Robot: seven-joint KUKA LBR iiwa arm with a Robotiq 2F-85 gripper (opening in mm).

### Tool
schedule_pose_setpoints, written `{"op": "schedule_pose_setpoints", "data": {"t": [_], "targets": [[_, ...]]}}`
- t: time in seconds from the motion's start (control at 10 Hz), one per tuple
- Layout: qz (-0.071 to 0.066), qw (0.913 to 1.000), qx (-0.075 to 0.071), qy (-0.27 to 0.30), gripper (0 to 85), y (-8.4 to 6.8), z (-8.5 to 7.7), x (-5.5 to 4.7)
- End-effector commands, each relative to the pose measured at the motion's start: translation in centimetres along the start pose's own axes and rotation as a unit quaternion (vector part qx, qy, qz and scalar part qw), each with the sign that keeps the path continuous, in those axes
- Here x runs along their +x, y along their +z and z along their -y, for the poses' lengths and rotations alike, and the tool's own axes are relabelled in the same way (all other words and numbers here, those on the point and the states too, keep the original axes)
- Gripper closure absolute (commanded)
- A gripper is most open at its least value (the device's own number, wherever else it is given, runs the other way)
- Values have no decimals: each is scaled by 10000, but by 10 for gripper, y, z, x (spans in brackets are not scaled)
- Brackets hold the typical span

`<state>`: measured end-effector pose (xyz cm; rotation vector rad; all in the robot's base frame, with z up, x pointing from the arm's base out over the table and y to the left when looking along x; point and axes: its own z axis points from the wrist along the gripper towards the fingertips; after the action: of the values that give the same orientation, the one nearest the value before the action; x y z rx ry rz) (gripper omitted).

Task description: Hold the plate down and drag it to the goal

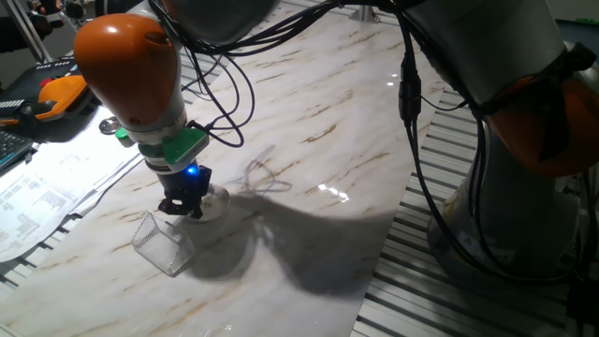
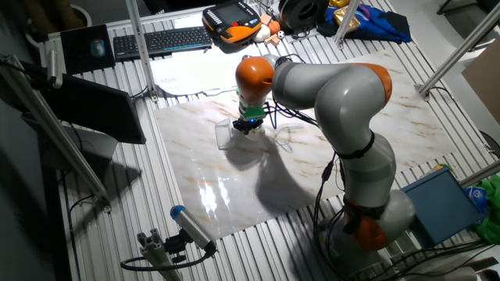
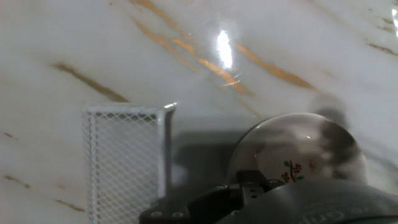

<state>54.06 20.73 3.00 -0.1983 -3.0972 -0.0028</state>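
Right, gripper (image 1: 190, 208) sits on plate (image 1: 213, 201), pressing near its edge toward goal; fingers closed. Plate flat on marble table (image 1: 318, 112). Goal (image 1: 161, 243) just beside plate, camera-side in one fixed view. Your drag: short, straight toward goal.
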Motion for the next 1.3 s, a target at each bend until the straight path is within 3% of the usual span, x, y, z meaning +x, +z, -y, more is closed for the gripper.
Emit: {"op": "schedule_pose_setpoints", "data": {"t": [0.0,0.9,1.2], "targets": [[-1,10000,-9,40,850,1,-4,1],[-128,9996,-121,240,850,-3,-19,2],[-199,9998,-36,52,850,-11,-8,1]]}}
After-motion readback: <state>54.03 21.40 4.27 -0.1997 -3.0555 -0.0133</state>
